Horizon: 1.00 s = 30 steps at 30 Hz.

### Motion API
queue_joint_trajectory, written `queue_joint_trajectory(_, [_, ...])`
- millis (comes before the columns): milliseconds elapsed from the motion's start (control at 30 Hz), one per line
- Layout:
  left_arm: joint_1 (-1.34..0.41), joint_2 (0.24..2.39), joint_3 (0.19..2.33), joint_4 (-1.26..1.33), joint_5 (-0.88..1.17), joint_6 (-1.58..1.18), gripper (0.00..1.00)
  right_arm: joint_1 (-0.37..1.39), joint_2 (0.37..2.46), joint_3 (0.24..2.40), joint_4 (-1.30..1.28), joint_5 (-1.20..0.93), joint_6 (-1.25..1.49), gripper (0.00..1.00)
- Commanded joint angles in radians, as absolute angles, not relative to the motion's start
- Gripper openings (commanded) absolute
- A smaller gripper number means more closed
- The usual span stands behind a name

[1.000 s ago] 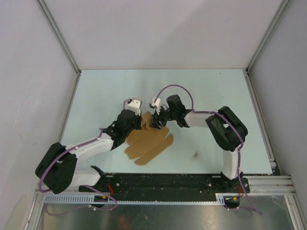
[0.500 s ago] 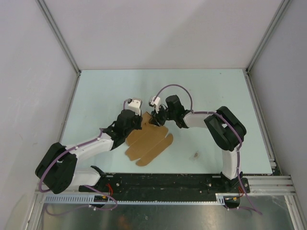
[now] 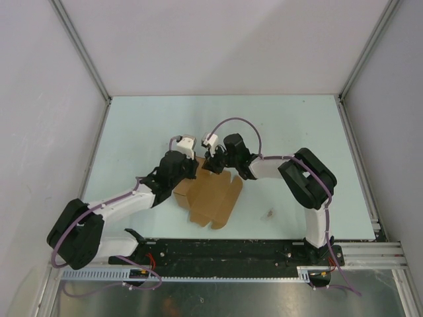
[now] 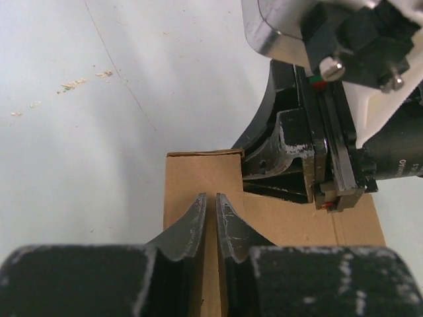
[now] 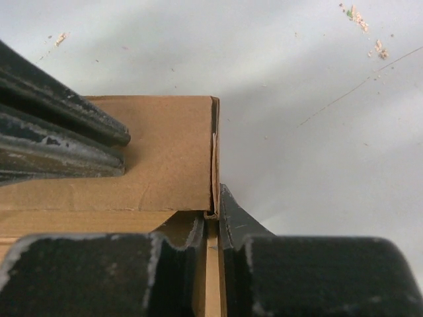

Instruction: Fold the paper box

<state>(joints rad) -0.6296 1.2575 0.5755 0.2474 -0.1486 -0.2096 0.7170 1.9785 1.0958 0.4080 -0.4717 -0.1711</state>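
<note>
While the paper box [image 3: 210, 197] lies partly folded mid-frame on the tabletop [image 3: 284, 125], the left end effector [image 4: 210, 201] presses its shut fingertips against one of its panels and the right end effector pinches narrowly on one.

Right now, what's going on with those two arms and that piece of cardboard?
Both arms are working on the paper box, a brown cardboard piece lying partly folded on the table. The right gripper is closed on a thin upright edge of the cardboard. The left gripper is nearly shut with its fingertips against the face of the cardboard right beside it. The two grippers sit close together at the box's far end, and the folding is not finished.
</note>
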Motion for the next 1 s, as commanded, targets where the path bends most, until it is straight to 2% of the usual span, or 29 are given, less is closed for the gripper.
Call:
queue_joint_trajectory(0, [-0.626,1.212,0.56,0.249,-0.117,-0.216,0.15,0.723,1.98,1.132,0.469,-0.454,-0.149,0.0])
queue_joint_trajectory(400, [-0.626,1.147,0.563,0.209,-0.179,-0.216,0.16,0.726,1.918,1.132,0.364,-0.434,-0.228,0.0])
queue_joint_trajectory(467, [-0.626,1.131,0.56,0.199,-0.192,-0.213,0.17,0.726,1.907,1.132,0.336,-0.436,-0.247,0.21])
queue_joint_trajectory(500, [-0.626,1.124,0.557,0.198,-0.202,-0.213,0.17,0.726,1.896,1.132,0.33,-0.439,-0.247,0.28])
queue_joint_trajectory(633, [-0.626,1.117,0.554,0.179,-0.215,-0.216,0.17,0.718,1.853,1.132,0.281,-0.449,-0.262,0.46])
queue_joint_trajectory(833, [-0.626,1.065,0.546,0.155,-0.201,-0.235,0.16,0.695,1.731,1.129,0.17,-0.451,-0.25,0.5])
queue_joint_trajectory(967, [-0.626,1.009,0.567,0.124,-0.146,-0.239,0.17,0.69,1.617,1.095,0.092,-0.327,-0.167,0.51])
